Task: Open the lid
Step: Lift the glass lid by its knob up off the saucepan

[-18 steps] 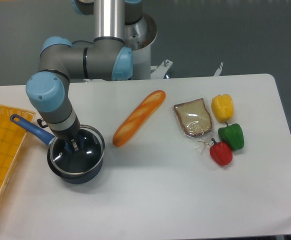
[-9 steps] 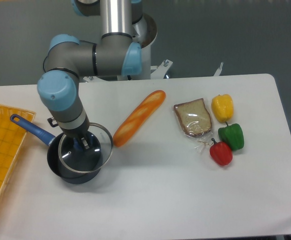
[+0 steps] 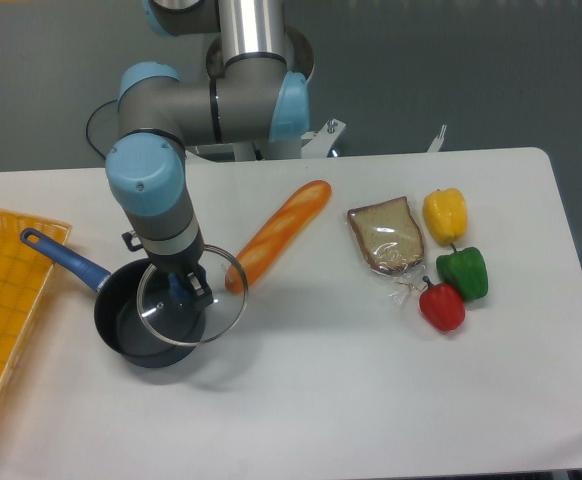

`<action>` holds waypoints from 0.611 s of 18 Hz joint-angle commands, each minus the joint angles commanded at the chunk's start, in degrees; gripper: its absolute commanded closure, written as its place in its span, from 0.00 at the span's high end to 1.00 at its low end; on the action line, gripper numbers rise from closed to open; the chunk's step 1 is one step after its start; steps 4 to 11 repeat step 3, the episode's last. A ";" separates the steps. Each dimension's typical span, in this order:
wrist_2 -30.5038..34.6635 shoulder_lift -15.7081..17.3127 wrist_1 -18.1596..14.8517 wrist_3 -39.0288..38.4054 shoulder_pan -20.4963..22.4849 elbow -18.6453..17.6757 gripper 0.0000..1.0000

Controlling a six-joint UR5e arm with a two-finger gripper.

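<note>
The round clear glass lid [image 3: 214, 313] with a thin metal rim hangs lifted over the right edge of the dark blue saucepan [image 3: 131, 318]. My gripper [image 3: 185, 288] comes down from above and is shut on the lid's blue centre knob, which is mostly hidden between the fingers. The lid is off the pan's rim and shifted right, partly over the table. The saucepan's blue handle [image 3: 63, 257] points to the upper left.
A baguette [image 3: 276, 233] lies just right of the lid. A bagged bread slice [image 3: 387, 235], yellow pepper [image 3: 445, 213], green pepper [image 3: 464, 272] and red pepper [image 3: 442, 305] lie at the right. An orange tray [image 3: 1, 300] sits at the left edge.
My gripper has lifted the lid off the saucepan and carried it to the right. The arm has swung right with it. The saucepan has not moved.
</note>
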 joint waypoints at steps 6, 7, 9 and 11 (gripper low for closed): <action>0.00 0.00 0.00 1.14 0.53 0.00 0.59; 0.00 0.00 0.00 1.14 0.53 0.00 0.59; 0.00 0.00 0.00 1.14 0.53 0.00 0.59; 0.00 0.00 0.00 1.14 0.53 0.00 0.59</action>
